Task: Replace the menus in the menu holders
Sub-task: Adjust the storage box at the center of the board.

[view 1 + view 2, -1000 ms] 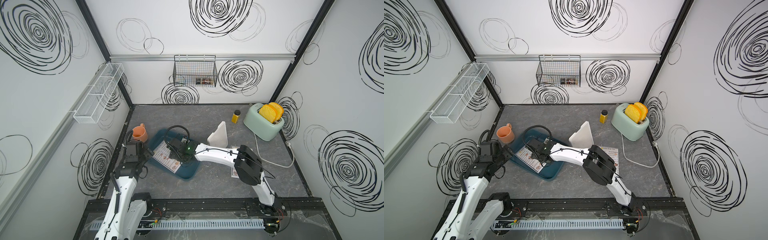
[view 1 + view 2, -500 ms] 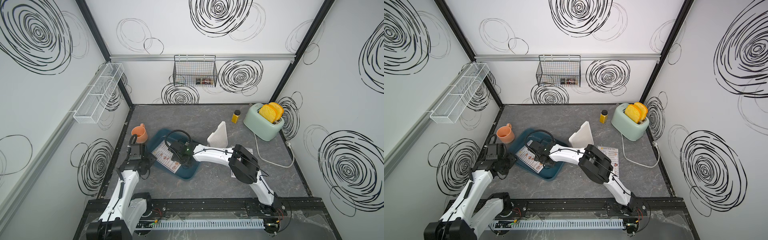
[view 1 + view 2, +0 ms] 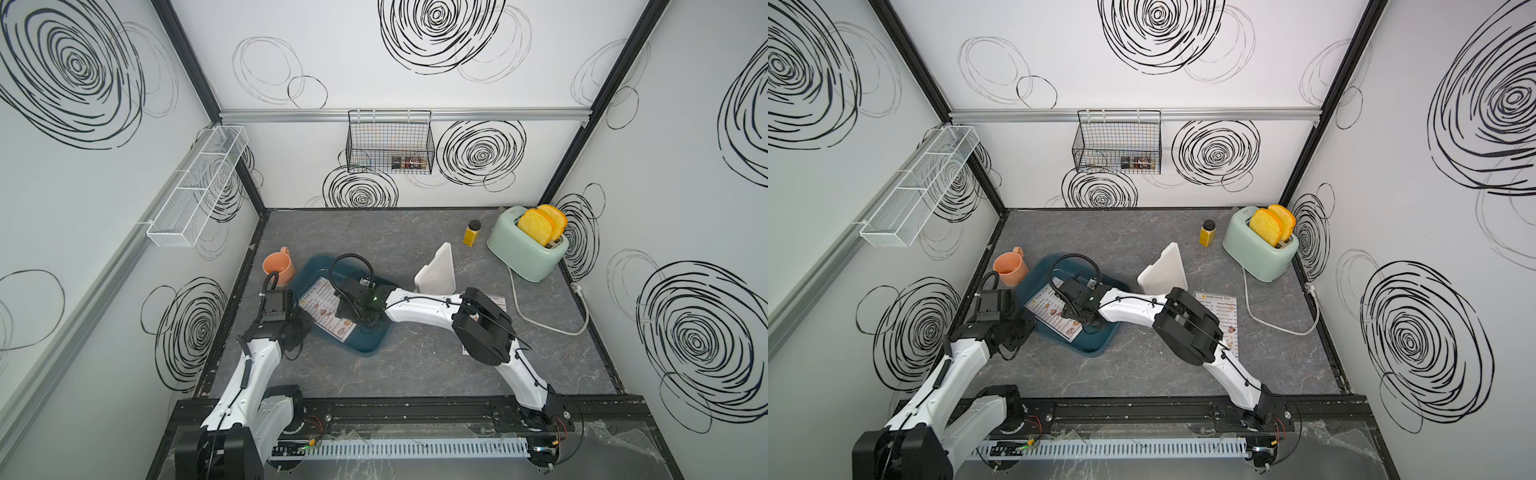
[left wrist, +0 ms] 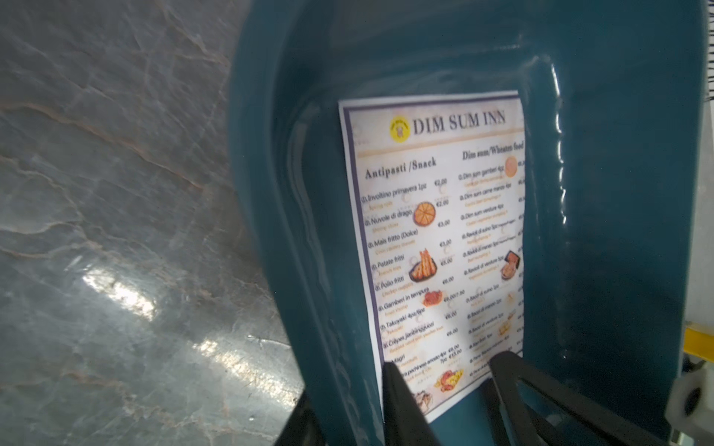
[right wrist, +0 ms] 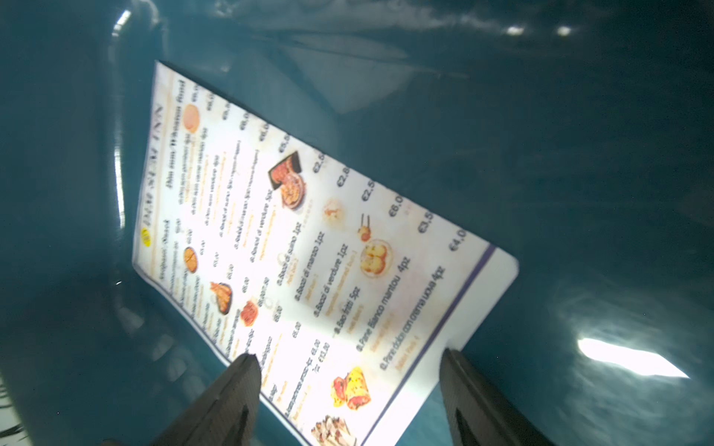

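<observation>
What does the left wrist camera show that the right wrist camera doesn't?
Only the left wrist view: the grey tabletop beside the teal tray and its rim, the readable DIM SUM INN heading, and the left gripper, fingers parted, at the foot of the menu. Only the right wrist view: a clear view of the right gripper, jaws wide, spanning the menu's bottom edge. Both: the same menu lying in the tray.

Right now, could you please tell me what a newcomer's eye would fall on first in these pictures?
The left gripper and right gripper converge on the menu lying in the dark teal tray at the left of the table. The mint toaster with yellow toast stands in the far right corner, the white menu holder mid-table.
</observation>
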{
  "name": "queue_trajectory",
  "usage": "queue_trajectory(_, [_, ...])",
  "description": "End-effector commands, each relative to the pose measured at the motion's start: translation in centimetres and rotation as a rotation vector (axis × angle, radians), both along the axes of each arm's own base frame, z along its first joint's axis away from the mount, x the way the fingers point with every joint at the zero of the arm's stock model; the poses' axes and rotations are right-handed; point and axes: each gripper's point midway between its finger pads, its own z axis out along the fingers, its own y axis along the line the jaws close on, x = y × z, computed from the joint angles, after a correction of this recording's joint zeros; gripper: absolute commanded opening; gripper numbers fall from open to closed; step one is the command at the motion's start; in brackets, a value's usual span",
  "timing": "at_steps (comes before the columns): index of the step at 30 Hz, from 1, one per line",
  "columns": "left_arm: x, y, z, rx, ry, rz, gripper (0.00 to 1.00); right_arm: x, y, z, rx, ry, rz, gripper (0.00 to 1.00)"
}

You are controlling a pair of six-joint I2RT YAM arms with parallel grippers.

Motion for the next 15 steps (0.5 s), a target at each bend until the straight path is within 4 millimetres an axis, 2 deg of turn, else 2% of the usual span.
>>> queue_trajectory(1, [0.3, -0.8, 0.0, -0.010, -0.011, -0.030, 0.22, -0.5, 0.5, -3.6, 0.009, 0.004, 0.079, 0.80])
queue_trajectory(10, [-0.1, -2.4, -0.1, -0.028, -0.002, -0.081, 0.05, 0.8, 3.0, -2.6, 0.090, -0.084, 0.163, 0.89])
queue_trajectory(15, [-0.8, -3.1, -0.1, -0.051, 0.001, -0.079, 0.05, 1.2, 3.5, -2.3, 0.107, -0.115, 0.190, 0.97])
